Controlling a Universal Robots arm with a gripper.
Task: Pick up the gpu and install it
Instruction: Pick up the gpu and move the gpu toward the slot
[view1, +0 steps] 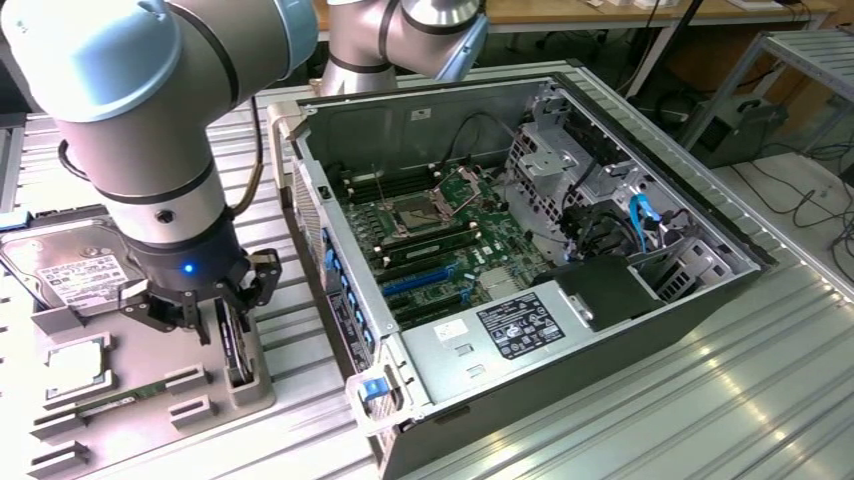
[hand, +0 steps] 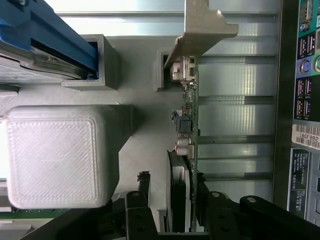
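Tool (view1: 220, 318) hangs low over the gpu (view1: 238, 352), its jaws astride the card with a gap showing on the fan side, so nothing is gripped. The gpu stands on edge in a slot of the gray holder tray (view1: 260, 400), with its silver bracket (hand: 202, 25) at one end. A hard drive (view1: 74, 270) lies at the tray's far end. The open computer case (view1: 534, 250) lies on the desk (view1: 694, 400) at the exterior view's right.

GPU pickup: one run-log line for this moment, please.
stage: pick, pre-grasp | gripper: open, straddling gpu | gpu: upright on edge in grey holder, not lifted | computer case: open, gpu not installed
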